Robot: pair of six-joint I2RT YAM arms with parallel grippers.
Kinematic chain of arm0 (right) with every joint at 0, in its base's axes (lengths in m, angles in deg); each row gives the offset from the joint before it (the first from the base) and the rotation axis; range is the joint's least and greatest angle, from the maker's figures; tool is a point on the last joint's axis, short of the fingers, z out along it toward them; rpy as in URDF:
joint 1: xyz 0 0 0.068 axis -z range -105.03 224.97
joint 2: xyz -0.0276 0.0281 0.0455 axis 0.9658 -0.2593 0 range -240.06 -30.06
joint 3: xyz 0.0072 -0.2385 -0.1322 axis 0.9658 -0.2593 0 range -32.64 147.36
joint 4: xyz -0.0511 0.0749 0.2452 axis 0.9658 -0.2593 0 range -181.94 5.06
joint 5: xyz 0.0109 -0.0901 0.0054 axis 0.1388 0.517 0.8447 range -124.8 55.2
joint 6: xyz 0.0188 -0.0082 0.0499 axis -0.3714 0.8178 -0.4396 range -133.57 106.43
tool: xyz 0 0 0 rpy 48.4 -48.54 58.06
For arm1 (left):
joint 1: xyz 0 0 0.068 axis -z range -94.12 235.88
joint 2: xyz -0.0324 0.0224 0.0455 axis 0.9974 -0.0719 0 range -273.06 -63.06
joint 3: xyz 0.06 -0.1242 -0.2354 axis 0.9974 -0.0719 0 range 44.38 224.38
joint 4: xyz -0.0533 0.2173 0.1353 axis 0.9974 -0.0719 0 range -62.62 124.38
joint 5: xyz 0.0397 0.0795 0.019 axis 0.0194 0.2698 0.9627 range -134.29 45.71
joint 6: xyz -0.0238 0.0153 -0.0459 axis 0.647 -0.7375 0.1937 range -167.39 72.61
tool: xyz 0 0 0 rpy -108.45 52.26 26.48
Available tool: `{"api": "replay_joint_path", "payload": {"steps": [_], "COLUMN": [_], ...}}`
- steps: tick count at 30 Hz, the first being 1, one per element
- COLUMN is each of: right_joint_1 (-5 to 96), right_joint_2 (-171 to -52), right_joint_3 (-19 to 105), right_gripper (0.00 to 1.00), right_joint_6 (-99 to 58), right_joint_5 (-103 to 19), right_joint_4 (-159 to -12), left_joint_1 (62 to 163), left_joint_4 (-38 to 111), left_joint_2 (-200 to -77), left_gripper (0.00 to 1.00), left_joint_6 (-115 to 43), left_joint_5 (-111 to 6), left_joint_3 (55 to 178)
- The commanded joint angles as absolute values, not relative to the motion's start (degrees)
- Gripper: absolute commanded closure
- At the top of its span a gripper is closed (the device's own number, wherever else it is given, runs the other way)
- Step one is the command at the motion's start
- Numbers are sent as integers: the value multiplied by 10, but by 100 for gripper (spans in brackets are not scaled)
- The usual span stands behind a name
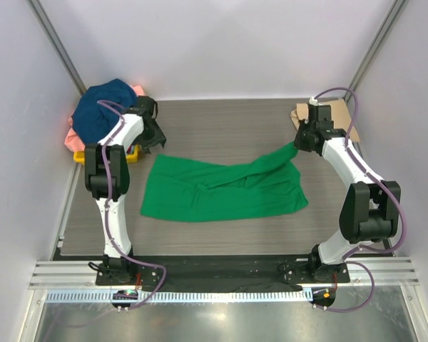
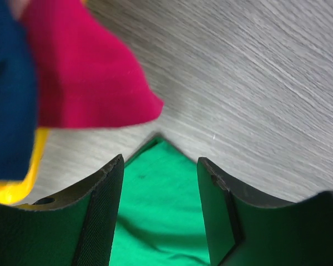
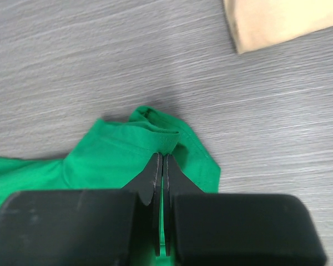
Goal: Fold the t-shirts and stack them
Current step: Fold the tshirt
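Note:
A bright green t-shirt (image 1: 221, 189) lies spread across the middle of the table. My right gripper (image 1: 297, 144) is shut on its right upper corner (image 3: 155, 133) and lifts that corner off the table. My left gripper (image 1: 155, 140) is open above the shirt's left upper corner (image 2: 158, 183), which lies flat between the jaws. A pile of tees sits in a yellow basket at the back left: navy blue (image 1: 103, 107), salmon pink (image 1: 75, 139), with red (image 2: 89, 77) showing in the left wrist view. A tan t-shirt (image 1: 335, 114) lies at the back right and shows in the right wrist view (image 3: 277, 22).
The grey wood-grain table top (image 1: 221, 125) is enclosed by white walls on three sides. The pile of tees crowds the back left corner beside my left arm. A metal rail (image 1: 221, 274) runs along the near edge.

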State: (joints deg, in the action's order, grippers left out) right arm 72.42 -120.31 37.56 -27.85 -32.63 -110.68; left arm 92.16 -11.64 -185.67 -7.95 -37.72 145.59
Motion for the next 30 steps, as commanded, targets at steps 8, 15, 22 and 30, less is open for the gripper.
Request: {"api": "replay_joint_path", "payload": {"steps": [8, 15, 22, 30], "right_joint_1": [722, 723, 722, 722], "right_joint_2": [-1217, -1227, -1247, -1212], "right_joint_3": [394, 393, 434, 441], "right_gripper": [99, 99, 99, 99], "right_joint_6": [-282, -283, -291, -292], "right_joint_5": [-362, -367, -416, -444], "right_joint_4": [-1081, -1078, -1069, -1062], "left_joint_1": [947, 952, 951, 939], "left_joint_4": [-131, -120, -168, -165], "left_joint_2": [-1900, -1909, -1919, -1774], "left_gripper": [48, 72, 100, 100], "left_joint_6": [-77, -73, -79, -66], "left_joint_5": [-330, -319, -306, -259], "left_joint_3": [1476, 1463, 1519, 1436]}}
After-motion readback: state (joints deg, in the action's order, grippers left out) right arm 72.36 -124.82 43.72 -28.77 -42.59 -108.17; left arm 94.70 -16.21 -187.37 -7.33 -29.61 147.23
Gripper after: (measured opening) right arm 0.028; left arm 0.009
